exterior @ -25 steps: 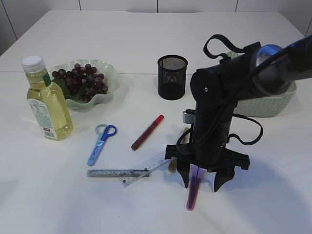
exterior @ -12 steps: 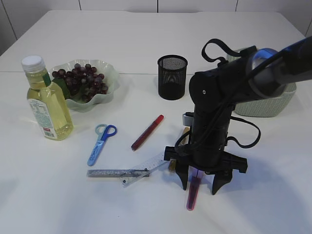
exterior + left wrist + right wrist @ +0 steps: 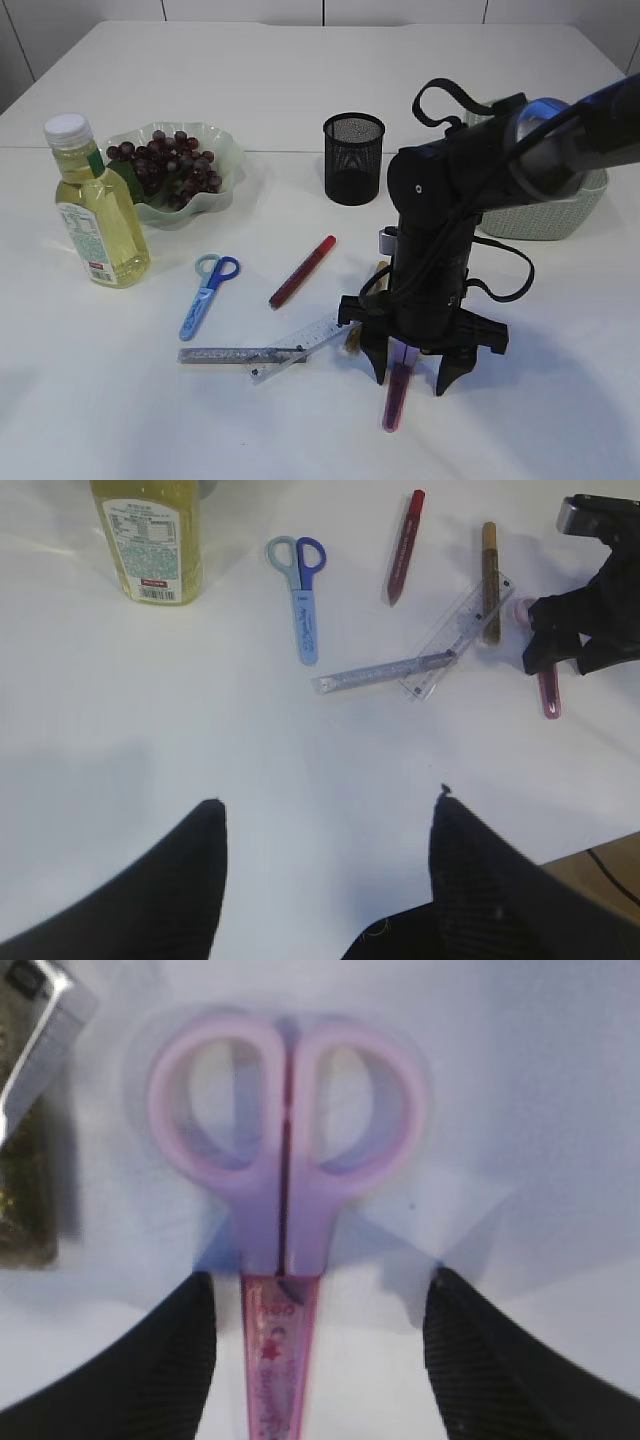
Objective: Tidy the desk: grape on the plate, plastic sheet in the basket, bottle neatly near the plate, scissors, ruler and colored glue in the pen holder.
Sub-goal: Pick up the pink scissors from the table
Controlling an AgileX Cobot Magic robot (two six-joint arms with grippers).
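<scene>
Pink scissors [image 3: 395, 400] lie closed on the table, and my right gripper [image 3: 411, 383] stands open astride them, pointing down. In the right wrist view the blade sheath [image 3: 283, 1350] runs between the fingers without touching either, handles [image 3: 287, 1160] ahead. My left gripper [image 3: 329, 802] hangs open over bare table. Blue scissors [image 3: 208, 295], a clear ruler [image 3: 300, 345], a red glue pen [image 3: 302, 270], a silver one [image 3: 235, 354] and a gold one [image 3: 489, 580] lie loose. Grapes [image 3: 170, 165] fill the plate [image 3: 225, 150]. The bottle [image 3: 95, 205] stands beside it. No plastic sheet shows.
The black mesh pen holder [image 3: 353, 157] stands behind the loose items. A pale woven basket [image 3: 560, 215] sits at the right, mostly hidden by my right arm. The left arm is outside the exterior view.
My right gripper has stayed in place over the pink scissors. Nothing on the table has moved.
</scene>
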